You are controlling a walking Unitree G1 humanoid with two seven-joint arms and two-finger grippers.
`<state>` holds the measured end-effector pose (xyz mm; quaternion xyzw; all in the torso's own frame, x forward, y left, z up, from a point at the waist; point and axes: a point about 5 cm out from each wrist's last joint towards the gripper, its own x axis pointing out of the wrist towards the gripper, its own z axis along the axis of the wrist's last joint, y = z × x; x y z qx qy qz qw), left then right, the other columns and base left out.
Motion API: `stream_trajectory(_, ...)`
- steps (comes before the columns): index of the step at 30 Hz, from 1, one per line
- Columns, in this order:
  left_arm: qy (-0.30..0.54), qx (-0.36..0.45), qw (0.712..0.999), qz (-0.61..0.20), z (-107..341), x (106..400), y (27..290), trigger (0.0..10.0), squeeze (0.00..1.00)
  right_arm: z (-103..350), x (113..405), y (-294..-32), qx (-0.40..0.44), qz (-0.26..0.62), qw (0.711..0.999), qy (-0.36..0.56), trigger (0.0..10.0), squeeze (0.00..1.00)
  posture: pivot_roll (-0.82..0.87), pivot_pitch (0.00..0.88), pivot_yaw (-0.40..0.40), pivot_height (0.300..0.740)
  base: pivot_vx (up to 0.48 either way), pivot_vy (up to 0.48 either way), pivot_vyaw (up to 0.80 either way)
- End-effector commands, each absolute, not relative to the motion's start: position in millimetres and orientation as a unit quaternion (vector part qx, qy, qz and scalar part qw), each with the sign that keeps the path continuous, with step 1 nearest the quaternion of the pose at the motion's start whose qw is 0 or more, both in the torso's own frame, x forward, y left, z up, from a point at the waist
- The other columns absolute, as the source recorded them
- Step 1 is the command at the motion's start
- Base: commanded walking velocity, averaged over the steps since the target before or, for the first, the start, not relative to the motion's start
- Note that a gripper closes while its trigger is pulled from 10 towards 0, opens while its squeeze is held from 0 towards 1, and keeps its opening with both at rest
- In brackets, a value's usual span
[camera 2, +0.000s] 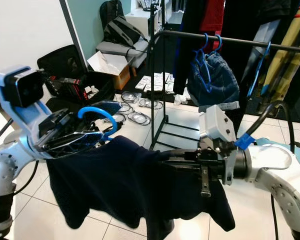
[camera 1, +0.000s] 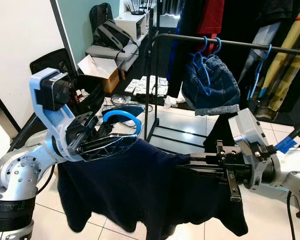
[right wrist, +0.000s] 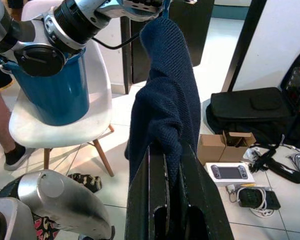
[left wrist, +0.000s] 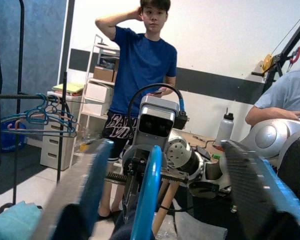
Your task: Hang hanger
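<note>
A dark navy sweater (camera 1: 140, 190) hangs on a blue hanger, whose hook (camera 1: 124, 116) stands up at its left end. My left gripper (camera 1: 121, 139) is around that hook. In the left wrist view its fingers (left wrist: 75, 200) stand wide apart, with the blue hook (left wrist: 147, 195) between them. My right gripper (camera 1: 186, 162) is shut on the sweater's right shoulder, and the knit fabric (right wrist: 165, 110) is pinched between its fingers. Behind stands a black clothes rail (camera 1: 230, 44). On it, denim shorts (camera 1: 212, 82) hang from blue hangers and an empty blue hanger (camera 1: 260, 70) hangs further right.
Dark garments hang on the rail's right part. The rack's black upright (camera 1: 152, 85) and base frame stand just ahead. On the floor to the left lie a cardboard box (camera 1: 97, 67) and papers, and a backpack (camera 1: 110, 32) lies on a grey seat. A person (left wrist: 140, 65) stands behind me, near a white chair (right wrist: 55, 125).
</note>
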<state>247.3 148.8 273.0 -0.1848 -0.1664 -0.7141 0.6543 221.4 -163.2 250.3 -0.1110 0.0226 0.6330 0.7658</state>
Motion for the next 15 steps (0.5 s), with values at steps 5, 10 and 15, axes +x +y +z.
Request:
stream_trajectory(5,-0.173,-0.169,0.649,-0.722,276.8,245.4,145.9,0.0,0.0,252.4,221.1,-162.4,-0.111,0.638,0.762,0.019,0.0,0.0,-0.08,0.003,0.028,0.74,0.0,0.0,0.0)
stream_trajectory(10,-0.177,-0.167,0.647,-0.723,277.3,244.7,146.6,0.0,0.0,252.6,220.8,-162.6,-0.111,0.639,0.761,0.02,0.0,0.0,-0.08,0.003,0.026,0.74,0.0,0.0,0.0)
stream_trajectory(15,-0.178,-0.165,0.646,-0.724,277.5,244.1,147.2,0.0,0.0,253.6,220.6,-162.5,-0.11,0.64,0.76,0.019,0.0,0.0,-0.08,0.003,0.025,0.74,0.0,0.0,0.0)
